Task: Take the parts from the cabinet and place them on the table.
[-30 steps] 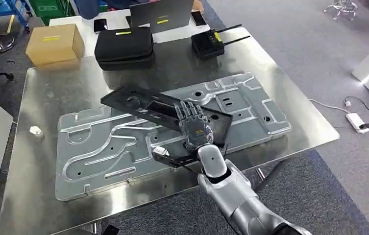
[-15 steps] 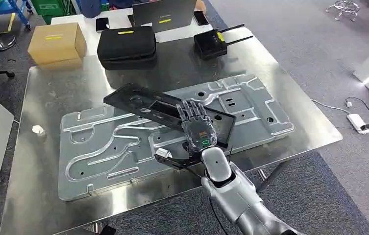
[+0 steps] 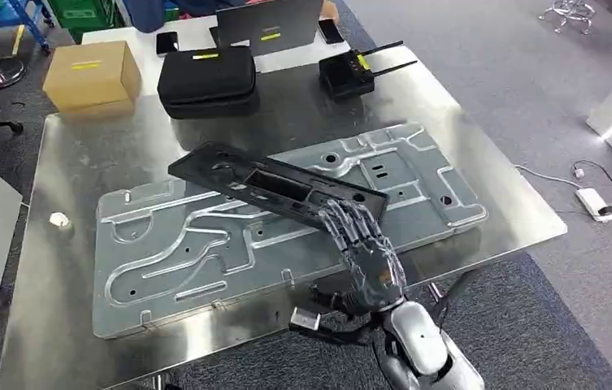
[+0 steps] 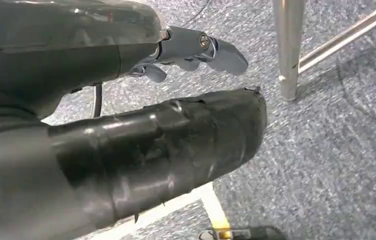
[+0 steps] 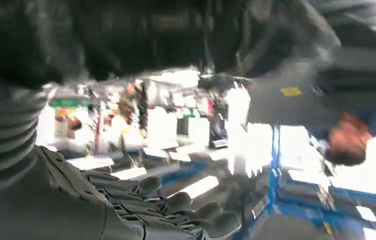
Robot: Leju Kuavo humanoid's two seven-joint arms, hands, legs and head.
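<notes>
Change: the right hand [image 3: 365,253] had drawn back toward the near table edge, mostly off the black part [image 3: 274,184] it covered a second before.
Right hand: fingers spread apart, holding nothing, fingertips still over the part's right end.
Left hand [image 4: 195,50]: hung over grey carpet, fingers loosely apart, empty.
Black part: long, flat, matte plastic with cut-outs, lying diagonally on the stamped silver sheet-metal panel [image 3: 205,244].
Table [image 3: 75,154]: polished steel.
Far edge: cardboard box [image 3: 91,73], black zip case [image 3: 207,79], black radio unit [image 3: 349,71].
</notes>
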